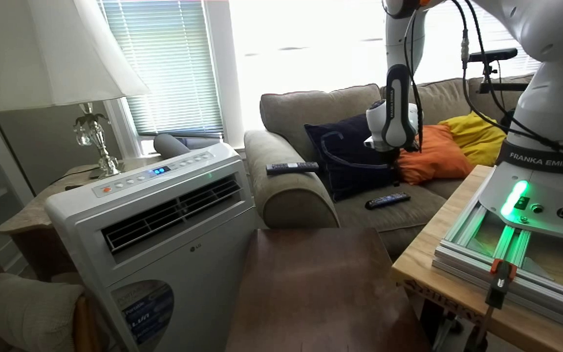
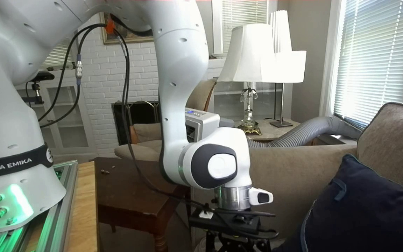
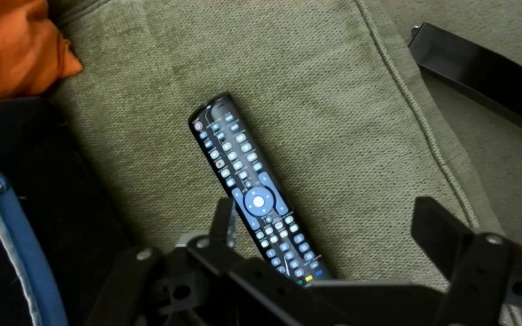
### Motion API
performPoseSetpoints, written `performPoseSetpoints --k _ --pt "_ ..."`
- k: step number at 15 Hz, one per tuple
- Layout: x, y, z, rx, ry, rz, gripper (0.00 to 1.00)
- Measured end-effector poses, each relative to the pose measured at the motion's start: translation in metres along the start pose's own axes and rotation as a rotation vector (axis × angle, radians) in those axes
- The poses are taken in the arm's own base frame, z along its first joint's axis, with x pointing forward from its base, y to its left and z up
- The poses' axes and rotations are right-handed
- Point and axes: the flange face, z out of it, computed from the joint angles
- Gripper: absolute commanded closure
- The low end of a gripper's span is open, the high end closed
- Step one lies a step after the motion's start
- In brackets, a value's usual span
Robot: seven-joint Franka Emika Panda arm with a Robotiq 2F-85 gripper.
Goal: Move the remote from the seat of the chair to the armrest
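A black remote (image 1: 387, 200) lies flat on the seat of the beige-grey couch-like chair (image 1: 320, 110). It shows slanted in the wrist view (image 3: 243, 167), its lower end partly covered by my gripper. A second black remote (image 1: 292, 167) lies across the top of the rounded armrest (image 1: 301, 200). The armrest's inner side shows in an exterior view (image 2: 303, 168), where neither remote is visible. My gripper (image 3: 329, 222) is open and empty above the seat. Its left finger appears over the remote's left edge; its right finger is over bare fabric to the right.
A navy pillow (image 1: 350, 151) leans beside the armrest, with orange (image 1: 433, 154) and yellow (image 1: 477, 137) pillows farther along. A white air conditioner (image 1: 164, 234) and a brown wooden table (image 1: 320, 293) stand in front of the armrest. A black bar (image 3: 483, 74) shows beyond the seat edge.
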Motion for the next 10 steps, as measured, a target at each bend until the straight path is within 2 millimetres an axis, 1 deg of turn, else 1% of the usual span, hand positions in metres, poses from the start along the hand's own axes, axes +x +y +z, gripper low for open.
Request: performPoseSetpoints --k 2,4,6,10 --pt "0.011 0.001 0.001 0.005 0.027 -0.041 0.0" --pt "0.021 0.005 0.006 0.01 0.044 -0.099 0.0" --pt "0.027 0.01 0.016 0.017 0.041 -0.165 0.0" --pt "0.035 0.032 0.039 0.014 0.001 -0.259 0.0"
